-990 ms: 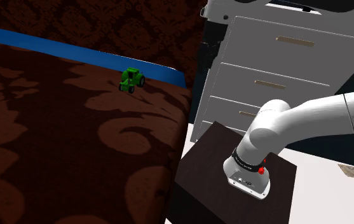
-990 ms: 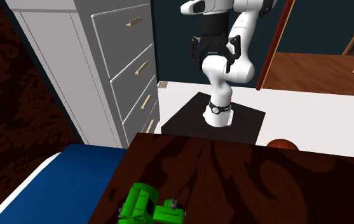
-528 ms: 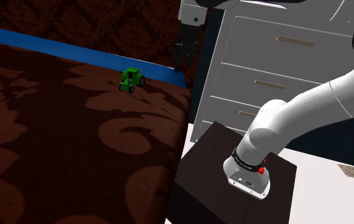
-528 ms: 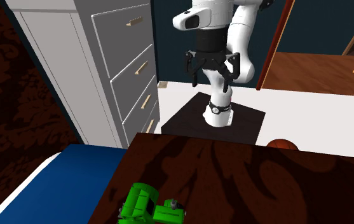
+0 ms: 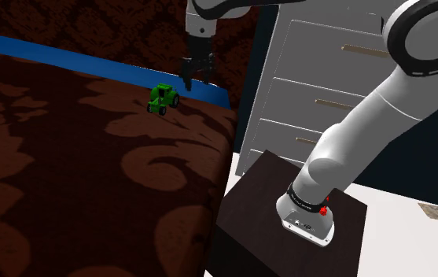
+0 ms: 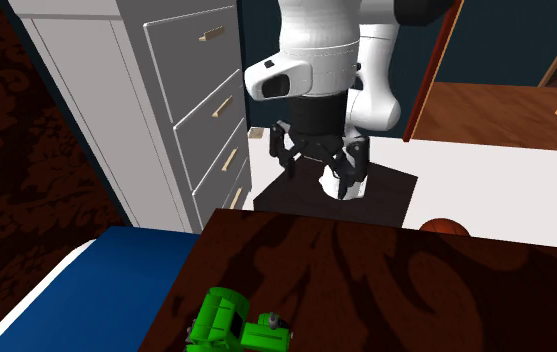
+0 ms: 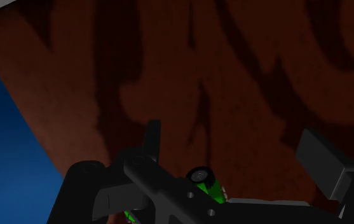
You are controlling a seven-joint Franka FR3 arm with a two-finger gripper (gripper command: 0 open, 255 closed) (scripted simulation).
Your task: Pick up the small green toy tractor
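The small green toy tractor [image 5: 163, 98] stands on a dark red patterned cover [image 5: 91, 181], close to its far edge where a blue strip [image 5: 75, 59] runs. In the second exterior view the tractor [image 6: 231, 325] is at the bottom edge. My black gripper [image 5: 196, 81] hangs open just above and to the shoulder view's right of the tractor, not touching it. From across, the gripper [image 6: 311, 175] hovers by the far edge of the cover, fingers spread. In the wrist view the fingers [image 7: 151, 137] stand apart and part of the tractor [image 7: 208, 186] peeks out behind the hand.
A white chest of drawers [image 5: 343, 86] stands beside the cover, right of the gripper in the shoulder view. The dark box stand [image 5: 248, 212] carries the arm's base. A wooden floor [image 6: 496, 115] lies behind the stand, and a brown round object [image 6: 446, 227] beside it.
The arm has swung out from above the stand toward the cover. The gripper moved to the shoulder view's left and down, ending close beside the tractor. The tractor has not moved.
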